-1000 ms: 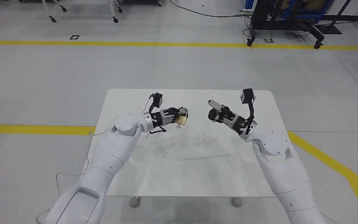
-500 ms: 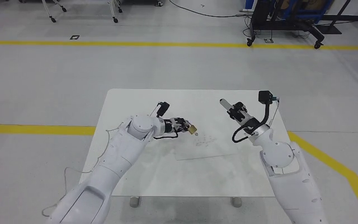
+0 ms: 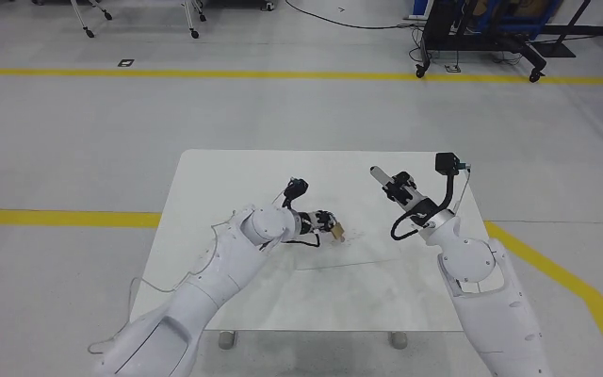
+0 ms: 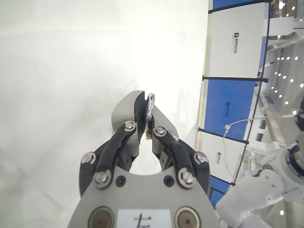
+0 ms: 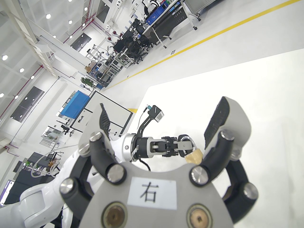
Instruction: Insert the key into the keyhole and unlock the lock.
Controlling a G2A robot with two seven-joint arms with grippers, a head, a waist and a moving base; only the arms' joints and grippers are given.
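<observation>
A small brass padlock with a silver shackle is clamped in my left gripper, low over the middle of the white table. In the left wrist view the fingers pinch the lock's silver metal part, with a bit of brass behind. The right wrist view shows the left gripper with the brass body hanging from its tip. My right gripper is held up to the right of the lock, open, its fingers spread wide with nothing between them. I cannot make out a key.
Faint small marks lie on the table just right of the lock, too small to identify. A yellow floor line runs past both sides of the table. Carts and racks stand far behind.
The left arm has carried the padlock right and toward the table's middle, lower than before. The right arm pulled back to the right a second ago and has since held still.
</observation>
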